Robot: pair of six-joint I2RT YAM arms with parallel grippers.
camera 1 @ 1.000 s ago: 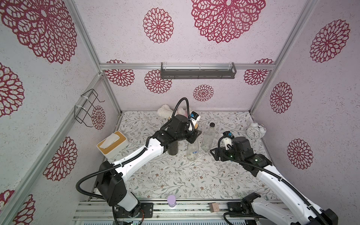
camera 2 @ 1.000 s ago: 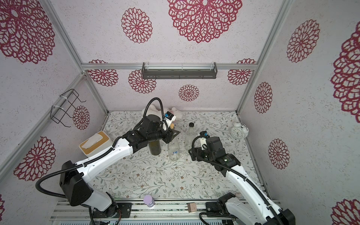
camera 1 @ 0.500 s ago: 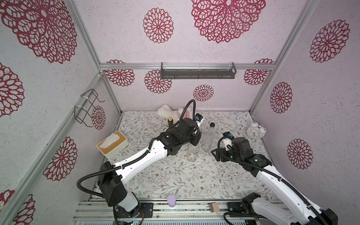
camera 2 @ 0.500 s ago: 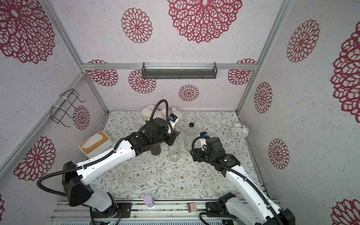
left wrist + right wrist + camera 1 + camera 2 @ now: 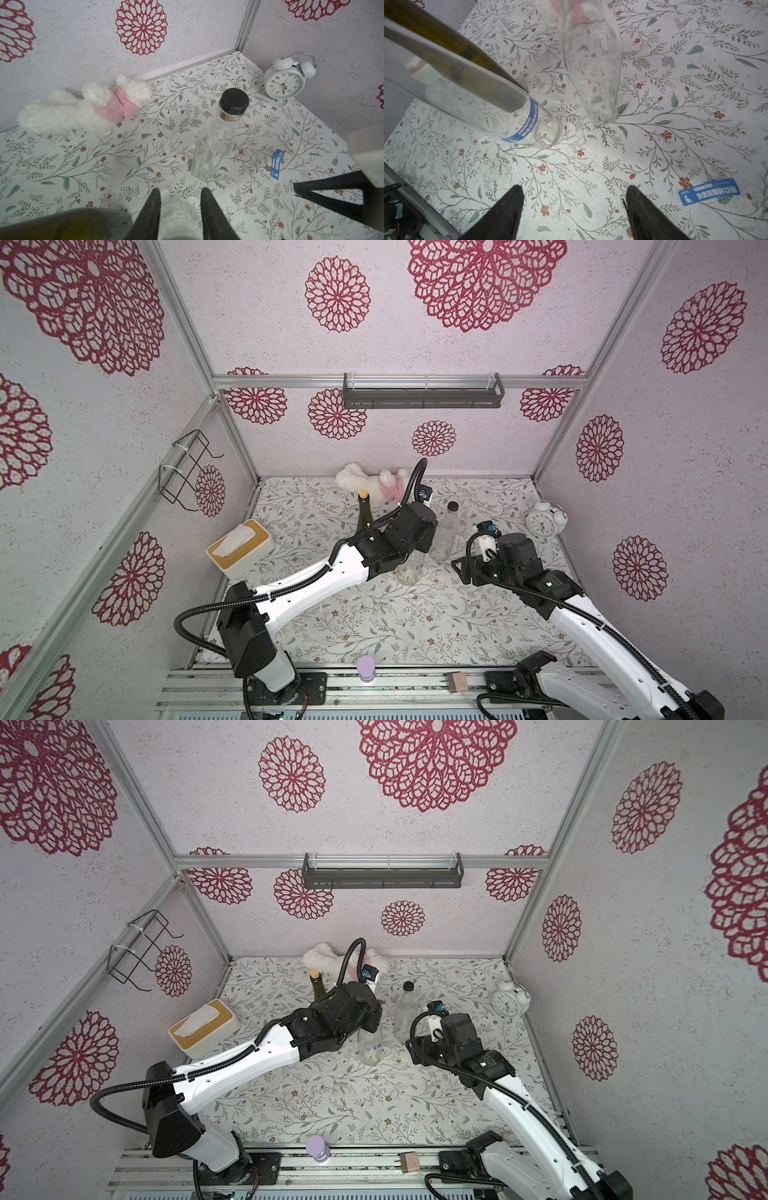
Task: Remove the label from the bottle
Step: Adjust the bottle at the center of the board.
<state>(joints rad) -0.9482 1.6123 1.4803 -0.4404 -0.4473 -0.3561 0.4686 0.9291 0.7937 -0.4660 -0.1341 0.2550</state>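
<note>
A clear glass bottle [image 5: 538, 133] stands mid-table, with a blue label [image 5: 527, 121] wrapped round it near its base. My left gripper [image 5: 180, 190] comes down on the bottle [image 5: 180, 218] from above, its fingers [image 5: 150, 209] pressed against both sides. In both top views the left wrist covers the top of this bottle [image 5: 409, 570] [image 5: 370, 1048]. My right gripper [image 5: 574, 189] hovers open over bare table to the bottle's right, with nothing between its fingers; in a top view the right gripper [image 5: 461, 570] sits apart from the bottle.
A loose blue sticker [image 5: 709, 194] lies flat near the right gripper. A second clear bottle with a black cap [image 5: 444, 531] stands just behind, and a corked green bottle [image 5: 363, 514] to the left. A plush toy [image 5: 374, 483], clock [image 5: 544, 520] and tissue box [image 5: 239, 547] ring the table.
My left arm has turned at the wrist, and its gripper stays down over the labelled clear bottle. The right arm has hardly moved.
</note>
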